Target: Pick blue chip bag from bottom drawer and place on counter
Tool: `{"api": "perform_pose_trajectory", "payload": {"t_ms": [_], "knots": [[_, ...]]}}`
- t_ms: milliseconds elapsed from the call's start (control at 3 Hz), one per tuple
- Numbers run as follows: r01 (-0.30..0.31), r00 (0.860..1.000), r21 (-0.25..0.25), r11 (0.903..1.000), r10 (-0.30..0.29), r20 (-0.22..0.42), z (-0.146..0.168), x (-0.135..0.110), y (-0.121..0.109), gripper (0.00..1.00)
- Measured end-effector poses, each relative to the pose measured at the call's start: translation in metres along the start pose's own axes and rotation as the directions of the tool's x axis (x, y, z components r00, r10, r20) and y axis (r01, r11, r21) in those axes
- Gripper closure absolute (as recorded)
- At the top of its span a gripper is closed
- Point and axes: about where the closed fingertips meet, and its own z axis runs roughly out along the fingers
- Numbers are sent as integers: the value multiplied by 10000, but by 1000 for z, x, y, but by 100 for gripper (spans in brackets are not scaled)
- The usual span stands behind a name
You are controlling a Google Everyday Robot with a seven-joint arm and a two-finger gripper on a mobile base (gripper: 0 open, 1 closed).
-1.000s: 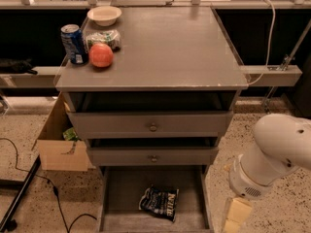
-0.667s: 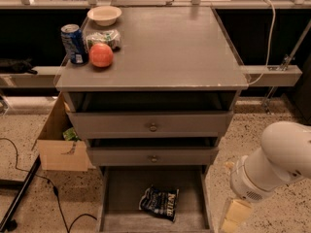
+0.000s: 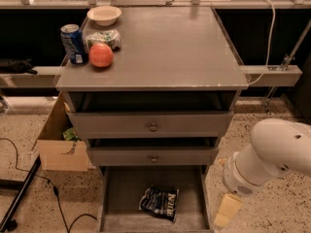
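– Three stages to this job: reach, grab, place. How many done?
– None, by my read. L to R: cardboard box on the floor at far left. Then the counter w/ a soda can, a reddish fruit, a crinkled packet and a bowl bunched at its back-left corner. Rest of the top is bare grey.
– And the bag?
– Blue chip bag lies flat on the floor of the bottom drawer, which is pulled out. Bag sits a bit right of centre, toward the front edge. Not gripped, not lifted.
– Gripper?
– Gripper is at lower right, outside the drawer, just beyond its right wall, hanging under the white arm. Bag is to its left, near but apart, w/ the drawer wall between them. Wide open.
– So what's left?
– Everything, imo: swing left over the drawer, come down on the bag, grip, lift clear of the two upper drawers, then set it on the open part of the counter.
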Motion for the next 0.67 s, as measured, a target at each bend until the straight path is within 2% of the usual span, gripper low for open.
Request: {"api": "perform_pose_trajectory", "payload": {"t_ms": [667], "knots": [[98, 9994, -1090, 9940, -62, 331, 73, -31, 1, 0]]}}
